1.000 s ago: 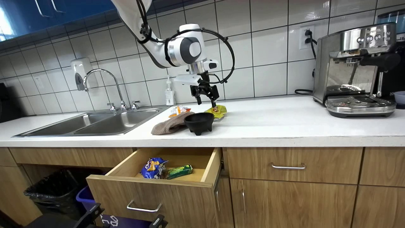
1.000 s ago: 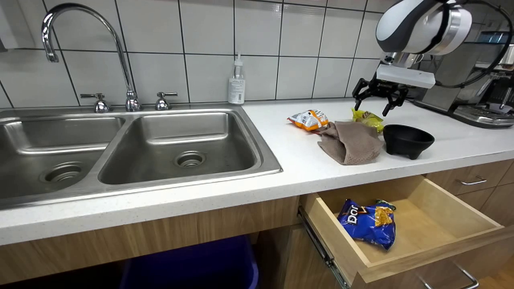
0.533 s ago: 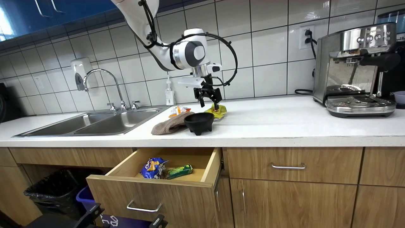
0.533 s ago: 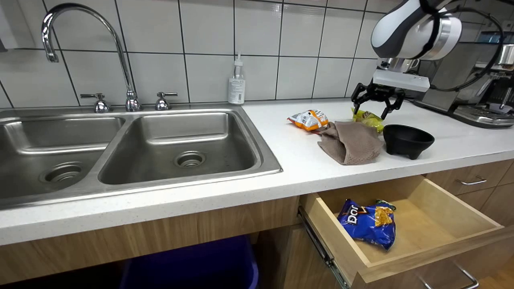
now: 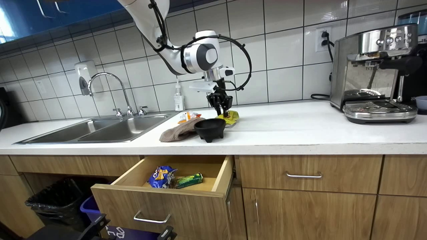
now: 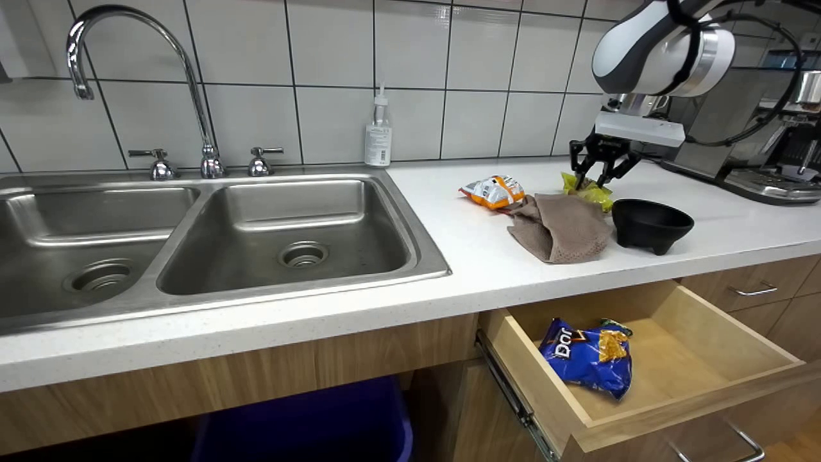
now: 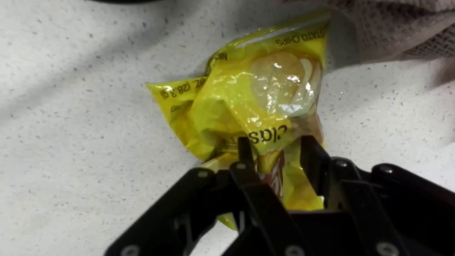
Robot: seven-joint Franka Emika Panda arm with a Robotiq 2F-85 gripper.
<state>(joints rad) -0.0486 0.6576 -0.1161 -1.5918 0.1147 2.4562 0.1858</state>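
Wrist view finds the yellow chip bag (image 7: pixel 245 89) lying crumpled on the white tabletop (image 7: pixel 89 160), just beside the brown cloth (image 7: pixel 391 32) and, in both exterior views, near the black bowl (image 6: pixel 651 221). Claw (image 7: pixel 277 144): fingers partly apart over the bag, creased film showing between them; whether they pinch it cannot be told. Handling, as judged: light, soft, glossy film liable to slip, contents brittle. Recommended hold: the creased strip between the fingers or a flat end edge, pressed gently, clear of the puffed portion where contents would crush
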